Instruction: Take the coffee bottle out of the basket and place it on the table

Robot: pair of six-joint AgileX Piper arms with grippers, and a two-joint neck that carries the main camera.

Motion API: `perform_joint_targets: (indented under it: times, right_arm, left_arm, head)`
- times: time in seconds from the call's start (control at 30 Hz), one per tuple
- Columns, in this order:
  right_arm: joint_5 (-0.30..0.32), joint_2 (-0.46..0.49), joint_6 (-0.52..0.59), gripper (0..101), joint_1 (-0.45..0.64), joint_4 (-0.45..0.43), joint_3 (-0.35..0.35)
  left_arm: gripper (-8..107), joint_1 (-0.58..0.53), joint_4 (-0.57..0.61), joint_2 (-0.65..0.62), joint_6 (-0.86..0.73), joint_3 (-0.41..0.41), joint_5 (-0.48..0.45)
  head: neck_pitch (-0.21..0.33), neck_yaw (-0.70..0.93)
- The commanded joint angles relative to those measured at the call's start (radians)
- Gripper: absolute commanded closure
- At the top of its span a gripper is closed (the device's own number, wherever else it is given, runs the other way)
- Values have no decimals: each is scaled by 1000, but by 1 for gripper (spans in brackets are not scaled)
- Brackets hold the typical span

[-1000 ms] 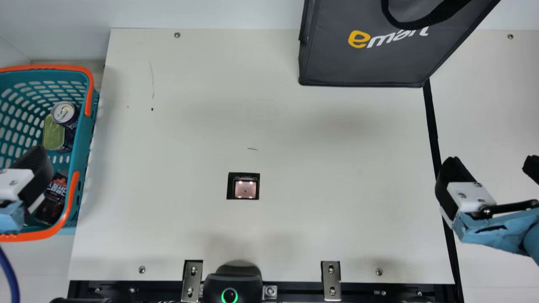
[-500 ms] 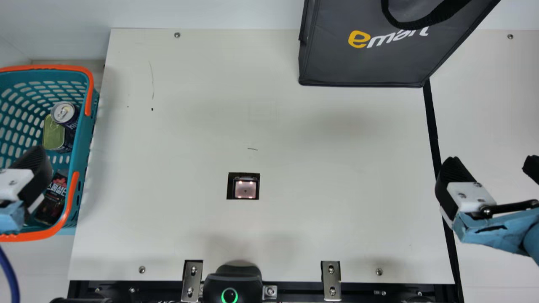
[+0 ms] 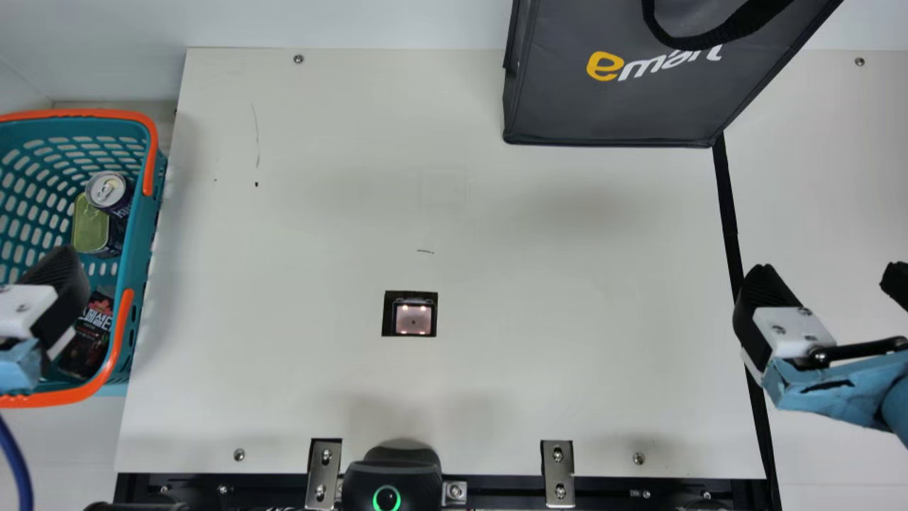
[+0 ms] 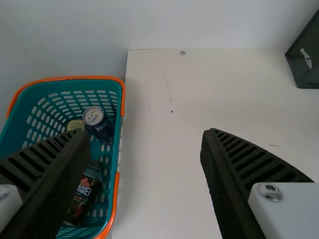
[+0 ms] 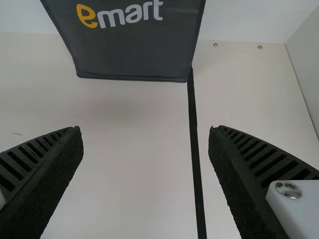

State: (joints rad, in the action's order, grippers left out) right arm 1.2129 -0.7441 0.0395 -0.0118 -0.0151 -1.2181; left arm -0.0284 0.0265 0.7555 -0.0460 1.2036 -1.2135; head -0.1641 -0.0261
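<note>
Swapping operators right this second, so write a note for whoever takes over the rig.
Left hand: open, empty, by the basket at the main view's left.
Right hand: open, empty, at the table's right side, near the black strip.
Job's things: the coffee bottle is in the basket, along with a dark can and a green-gold tin.
Done: no part of the transfer; the bottle is not yet gripped.
Left to do: grip the bottle, lift it out, place it on the table. The left hand looks better placed for it.
</note>
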Motion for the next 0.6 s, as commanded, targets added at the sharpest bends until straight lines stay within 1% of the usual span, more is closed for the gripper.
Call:
perform_joint_targets:
  times: [0.0, 0.03, 0.53, 0.57]
  right_arm:
    - [0, 0, 0, 10, 0, 0, 0]
    - [0, 0, 0, 10, 0, 0, 0]
    - [0, 0, 0, 10, 0, 0, 0]
    - [0, 0, 0, 10, 0, 0, 0]
  left_arm:
    - [9, 0, 0, 0, 0, 0, 0]
    - [9, 0, 0, 0, 0, 0, 0]
    - [9, 0, 0, 0, 0, 0, 0]
    - [9, 0, 0, 0, 0, 0, 0]
  head:
    - [26, -1]
    - [26, -1]
    - [26, 348]
    - [26, 348]
